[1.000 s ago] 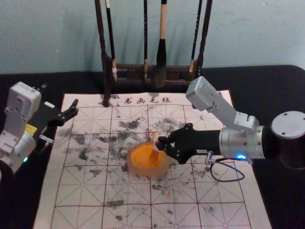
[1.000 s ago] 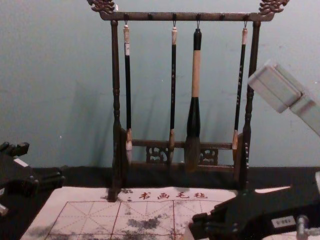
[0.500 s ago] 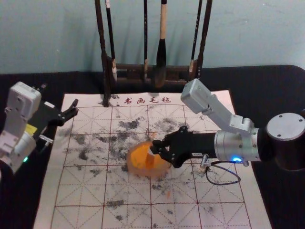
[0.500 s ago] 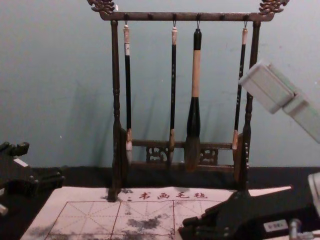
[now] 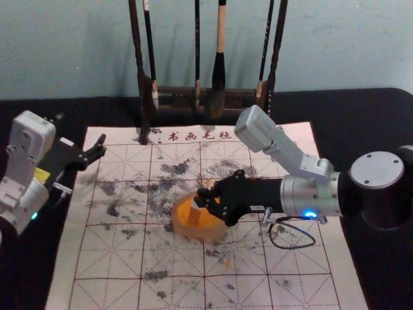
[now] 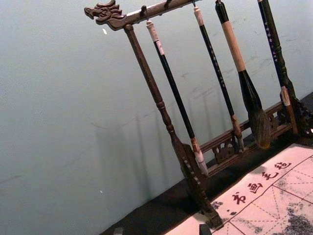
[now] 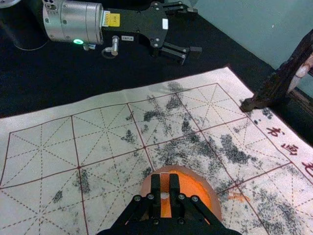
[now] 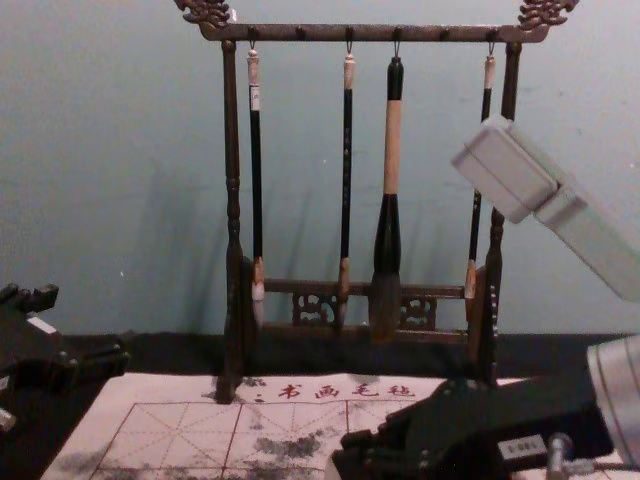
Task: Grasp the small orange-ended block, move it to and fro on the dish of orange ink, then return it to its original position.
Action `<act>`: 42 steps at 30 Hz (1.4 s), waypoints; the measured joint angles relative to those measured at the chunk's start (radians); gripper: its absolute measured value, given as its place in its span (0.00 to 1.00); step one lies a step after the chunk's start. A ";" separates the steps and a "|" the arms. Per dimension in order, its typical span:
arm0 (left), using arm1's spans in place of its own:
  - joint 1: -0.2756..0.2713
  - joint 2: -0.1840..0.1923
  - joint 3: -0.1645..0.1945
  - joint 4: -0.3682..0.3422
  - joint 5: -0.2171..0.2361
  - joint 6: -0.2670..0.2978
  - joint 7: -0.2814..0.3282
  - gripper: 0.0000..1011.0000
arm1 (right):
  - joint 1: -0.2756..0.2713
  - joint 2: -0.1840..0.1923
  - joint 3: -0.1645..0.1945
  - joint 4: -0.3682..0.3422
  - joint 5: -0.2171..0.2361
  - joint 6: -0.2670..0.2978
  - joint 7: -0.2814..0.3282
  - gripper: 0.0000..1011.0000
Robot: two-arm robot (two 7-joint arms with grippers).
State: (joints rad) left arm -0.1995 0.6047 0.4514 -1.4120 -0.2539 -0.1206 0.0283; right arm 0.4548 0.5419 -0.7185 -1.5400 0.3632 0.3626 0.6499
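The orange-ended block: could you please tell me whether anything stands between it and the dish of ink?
Nothing visible does: the right gripper holds the block at the orange ink in the dish.

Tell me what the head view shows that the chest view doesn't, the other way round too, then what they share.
Head view: the dish of orange ink, with the lower end of the block over it.

Chest view: the rack's top rail and its carved ends.

Both: four hanging brushes, the grid mat with its red characters, the left hand at the left and the right hand reaching in from the right.
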 joint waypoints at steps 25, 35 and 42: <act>0.000 0.000 0.000 0.000 0.000 0.000 0.000 0.99 | 0.028 -0.041 0.000 0.054 -0.020 0.002 -0.027 0.10; 0.000 0.000 0.000 0.000 0.000 0.000 0.000 0.99 | 0.030 -0.040 0.014 0.062 -0.023 0.003 -0.032 0.10; 0.000 0.000 0.000 0.000 0.000 0.000 0.000 0.99 | 0.030 -0.038 0.020 0.064 -0.026 0.002 -0.033 0.10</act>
State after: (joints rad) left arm -0.1995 0.6047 0.4514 -1.4120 -0.2539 -0.1205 0.0283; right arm 0.4850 0.5042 -0.6980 -1.4760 0.3376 0.3641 0.6173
